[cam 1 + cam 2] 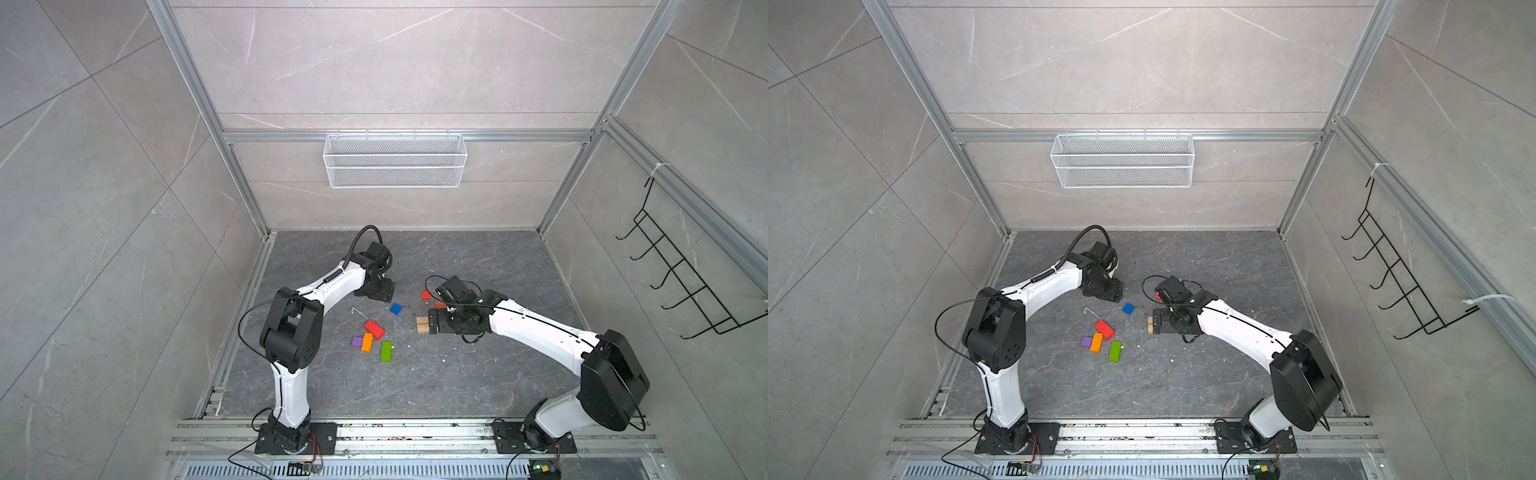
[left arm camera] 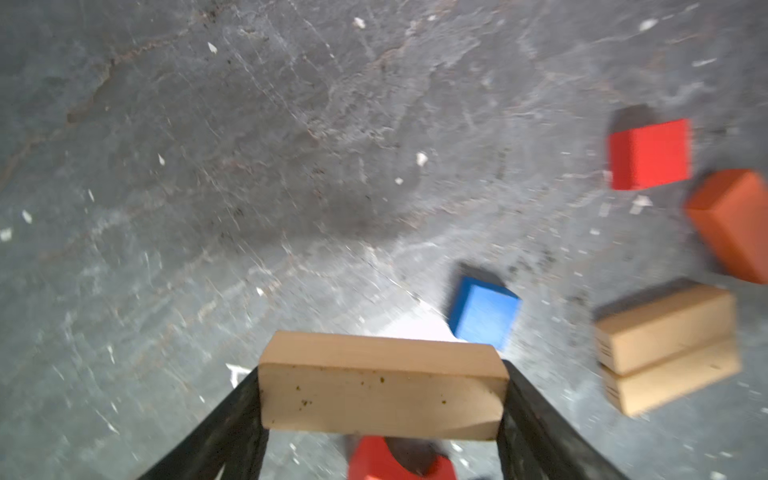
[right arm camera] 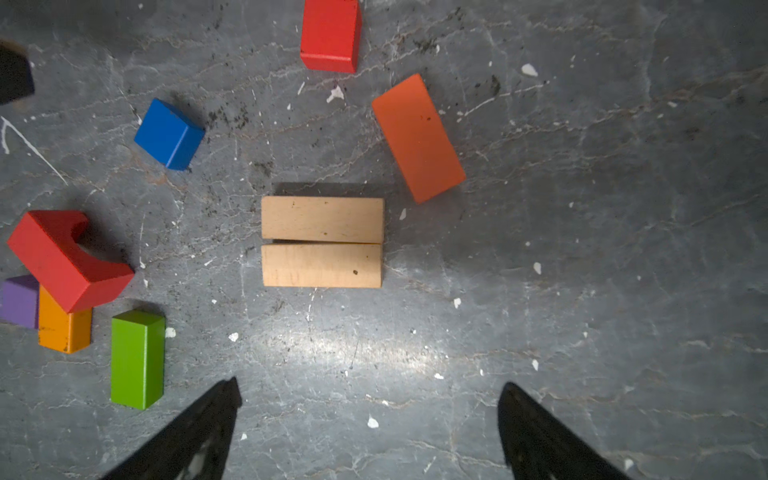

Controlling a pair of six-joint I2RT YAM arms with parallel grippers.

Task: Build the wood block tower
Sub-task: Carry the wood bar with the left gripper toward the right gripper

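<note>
Two bars (image 1: 422, 325) lie side by side, touching. Left of them — four clustered blocks (image 1: 367, 343), a cube (image 1: 395, 308) behind those.

Robot lab cell: aluminium frame (image 1: 274, 136), tiled panels (image 1: 395, 62)

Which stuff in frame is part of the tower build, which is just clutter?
Job: tan bar held by left gripper, tan pair, blue cube, red arch, green bar, orange bar, purple cube, red-orange bar, red block.
Lying about: wire basket, hook rack.
</note>
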